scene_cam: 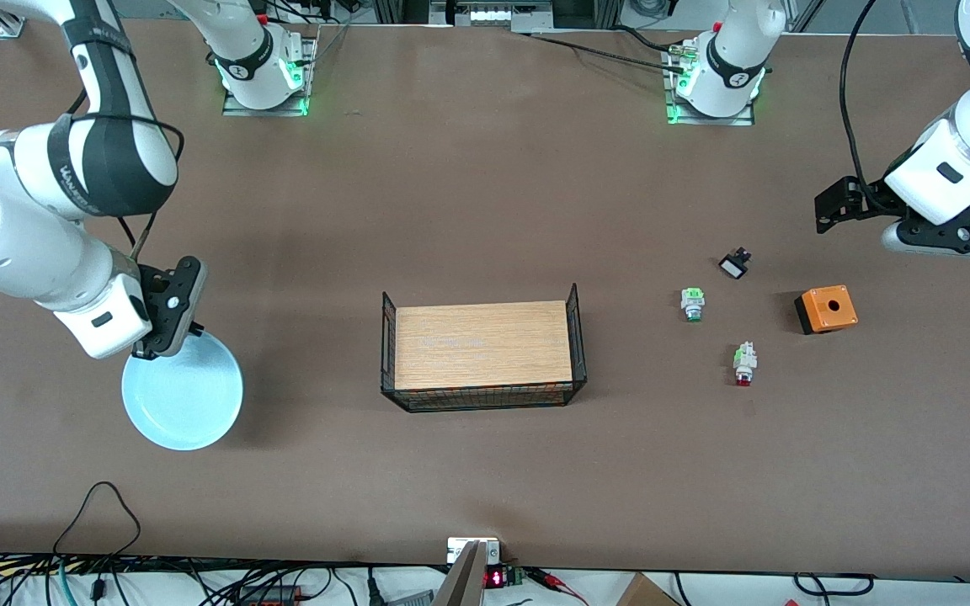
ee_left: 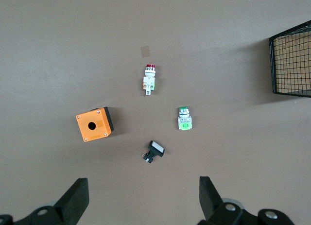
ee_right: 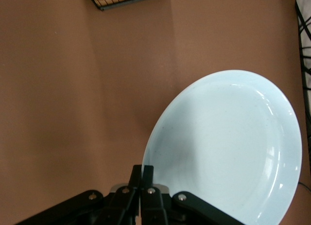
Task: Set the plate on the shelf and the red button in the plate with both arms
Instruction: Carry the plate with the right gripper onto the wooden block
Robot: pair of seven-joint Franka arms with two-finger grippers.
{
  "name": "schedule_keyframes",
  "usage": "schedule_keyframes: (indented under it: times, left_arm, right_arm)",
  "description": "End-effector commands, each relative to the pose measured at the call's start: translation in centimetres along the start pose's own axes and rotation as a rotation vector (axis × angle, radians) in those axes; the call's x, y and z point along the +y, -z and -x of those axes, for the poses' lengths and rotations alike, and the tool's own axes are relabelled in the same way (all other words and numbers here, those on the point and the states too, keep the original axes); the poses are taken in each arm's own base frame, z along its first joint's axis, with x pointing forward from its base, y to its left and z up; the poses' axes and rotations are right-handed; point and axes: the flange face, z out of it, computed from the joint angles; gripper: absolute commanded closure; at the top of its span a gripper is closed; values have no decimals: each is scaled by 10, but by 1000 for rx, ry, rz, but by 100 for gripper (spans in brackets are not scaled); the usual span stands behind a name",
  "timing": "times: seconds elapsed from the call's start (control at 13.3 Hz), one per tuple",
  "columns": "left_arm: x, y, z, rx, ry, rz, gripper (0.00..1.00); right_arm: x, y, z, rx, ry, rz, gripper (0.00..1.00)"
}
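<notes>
The pale light-blue plate (scene_cam: 186, 396) is toward the right arm's end of the table. My right gripper (scene_cam: 178, 332) is shut on its rim, and the plate (ee_right: 228, 152) tilts away from the closed fingers (ee_right: 147, 172). The red button (scene_cam: 744, 364) lies on its side on the table toward the left arm's end. It also shows in the left wrist view (ee_left: 149, 79). My left gripper (ee_left: 143, 186) is open and empty, up over the table beside the small parts. In the front view the left gripper (scene_cam: 952, 238) is at the table's end.
A wire basket (scene_cam: 485, 397) with a wooden floor stands mid-table; its corner shows in the left wrist view (ee_left: 291, 60). A green-capped switch (scene_cam: 692, 304), a small black-and-white switch (scene_cam: 734, 265) and an orange box with a hole (scene_cam: 826, 309) lie around the red button.
</notes>
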Motion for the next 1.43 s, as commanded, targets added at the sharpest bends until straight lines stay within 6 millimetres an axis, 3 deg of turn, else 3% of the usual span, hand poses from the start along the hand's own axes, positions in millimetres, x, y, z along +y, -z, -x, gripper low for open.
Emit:
schedule_keyframes:
  times: [0.0,0.23,0.45,0.83,1.35]
  left_arm:
    - [0,4,-1,-5,5,20,0]
    - [0,4,-1,-5,5,20,0]
    - [0,4,-1,-3,5,20,0]
    - [0,4,-1,-5,5,20,0]
    - [0,4,-1,-5,5,20,0]
  right_arm:
    - [-15,27,-26,3,-15,-3,100]
    - [-42,50,-67,4,-9,24,100]
    - [-84,75,-120,4,-26,40,100]
    - [-151,91,-196,-9,-49,68,100]
    - [-221,94,-269,29,-58,88,100]
